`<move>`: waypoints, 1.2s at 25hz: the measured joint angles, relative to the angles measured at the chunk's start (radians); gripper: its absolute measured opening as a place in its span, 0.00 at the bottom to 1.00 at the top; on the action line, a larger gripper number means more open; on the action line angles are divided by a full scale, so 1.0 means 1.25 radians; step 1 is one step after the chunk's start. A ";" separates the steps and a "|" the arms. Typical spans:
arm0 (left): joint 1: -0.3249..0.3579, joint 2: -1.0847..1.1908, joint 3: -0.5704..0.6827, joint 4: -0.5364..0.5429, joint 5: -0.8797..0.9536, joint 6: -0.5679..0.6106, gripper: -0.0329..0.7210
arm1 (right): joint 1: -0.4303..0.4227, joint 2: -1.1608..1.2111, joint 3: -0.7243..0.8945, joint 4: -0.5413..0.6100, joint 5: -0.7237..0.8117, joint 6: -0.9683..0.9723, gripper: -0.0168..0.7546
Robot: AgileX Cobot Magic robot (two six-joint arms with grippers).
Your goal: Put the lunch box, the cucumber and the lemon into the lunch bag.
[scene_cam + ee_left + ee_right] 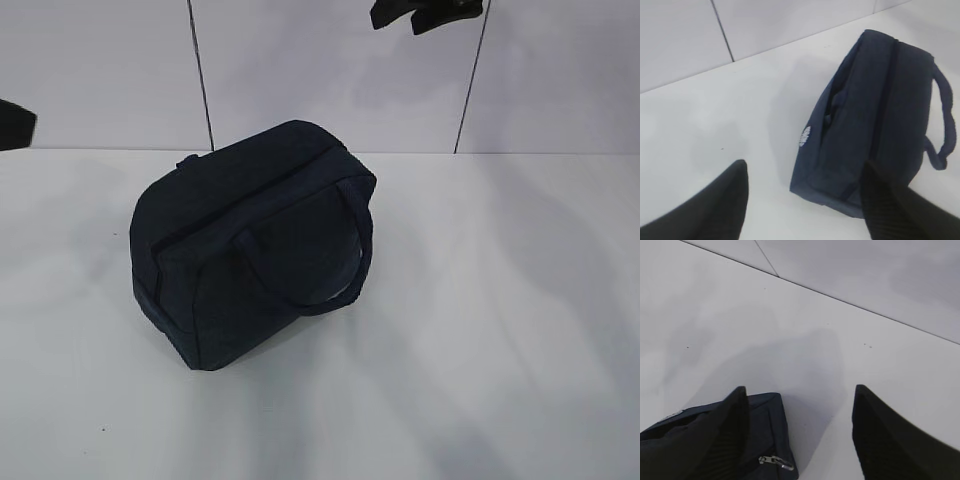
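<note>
- The lunch bag (255,240), a dark navy fabric bag, is shown standing on the white table (500,330) in the exterior view, near a pale tiled wall (330,70).
- Its looped handle (350,250) is seen lying over the side that faces the camera; the zipper line along the top appears drawn shut.
- In the left wrist view, the left gripper (805,200) is presented with its two dark fingers (715,205) spread wide apart; nothing is held between them.
- The bag is placed ahead of this gripper and toward its right finger, which overlaps the bag's near corner in the picture; contact cannot be told.
- A small white round logo (804,136) is visible on the bag's long back side.
- In the right wrist view, the right gripper (800,440) is likewise shown with fingers wide apart and empty.
- A corner of the bag, with its metal zipper pull (774,461), lies just beside the left-hand finger of this gripper; bare table fills the rest of the gap between the fingers.
- No lunch box, cucumber or lemon can be made out in any view.
</note>
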 joint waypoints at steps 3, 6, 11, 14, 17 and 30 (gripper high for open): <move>0.048 -0.026 -0.004 0.040 0.042 0.000 0.70 | 0.000 -0.001 0.000 -0.026 0.002 -0.007 0.68; 0.089 -0.040 -0.004 0.069 0.108 0.000 0.70 | 0.001 -0.003 0.000 -0.039 0.005 -0.026 0.68; 0.123 -0.070 -0.004 0.081 0.132 -0.001 0.70 | 0.009 -0.019 0.003 -0.113 0.005 -0.063 0.68; 0.124 -0.075 -0.004 0.089 0.133 -0.001 0.70 | 0.010 -0.028 0.040 -0.181 0.005 -0.079 0.68; 0.124 -0.075 -0.004 0.103 0.135 -0.012 0.69 | 0.010 -0.053 0.098 -0.188 0.005 -0.081 0.68; 0.141 -0.112 -0.004 0.135 0.212 -0.084 0.68 | 0.015 -0.541 0.707 -0.155 -0.111 -0.119 0.68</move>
